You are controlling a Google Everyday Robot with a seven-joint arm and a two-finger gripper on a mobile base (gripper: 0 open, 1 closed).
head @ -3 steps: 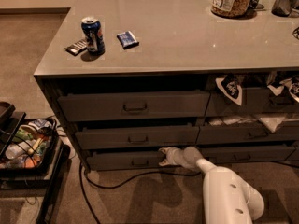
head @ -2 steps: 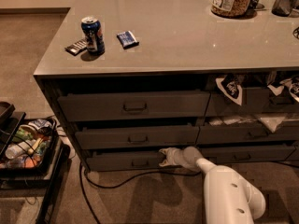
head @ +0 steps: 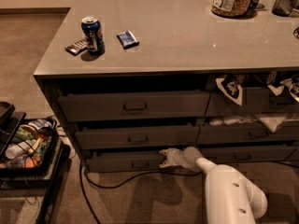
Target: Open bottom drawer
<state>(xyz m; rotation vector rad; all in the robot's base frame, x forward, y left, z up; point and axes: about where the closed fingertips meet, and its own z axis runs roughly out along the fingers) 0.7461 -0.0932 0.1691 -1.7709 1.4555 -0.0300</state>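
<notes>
Down low, my gripper [head: 167, 157] sat at the bottom drawer [head: 117, 162], right of its handle [head: 139, 164], grip impossible to tell; a straight, level pull outward looked wisest

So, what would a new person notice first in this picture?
The white arm comes in from the lower right, with its gripper at the bottom drawer, near the floor. Next, the blue can stands on the left of the grey countertop.
</notes>
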